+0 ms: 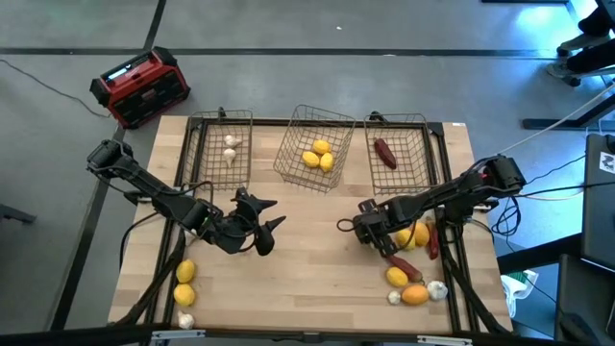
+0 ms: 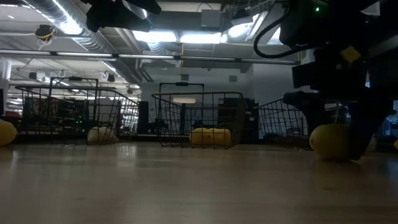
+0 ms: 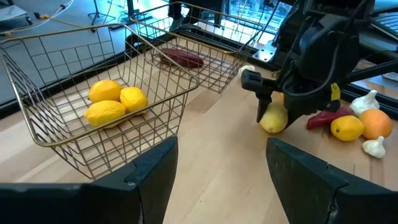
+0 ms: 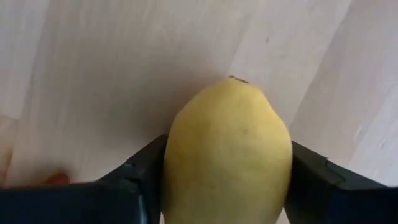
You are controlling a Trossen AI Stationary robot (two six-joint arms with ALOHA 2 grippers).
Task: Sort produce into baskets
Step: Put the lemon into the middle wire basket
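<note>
— What's on the floor off the far left corner of the counter (image 1: 307,274)?

— A red-and-black box (image 1: 142,87), with a dark cable (image 1: 43,82) trailing away from it across the grey floor (image 1: 288,24).

— And the counter itself?

— Pale wooden planks.

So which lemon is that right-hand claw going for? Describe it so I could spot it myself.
Find the wooden table, then the produce heap near its right edge. The lemon sits at that heap's inner side, between the right gripper's fingers. It alone is flanked by dark fingers; the other lemons lie free or in the middle basket.
</note>
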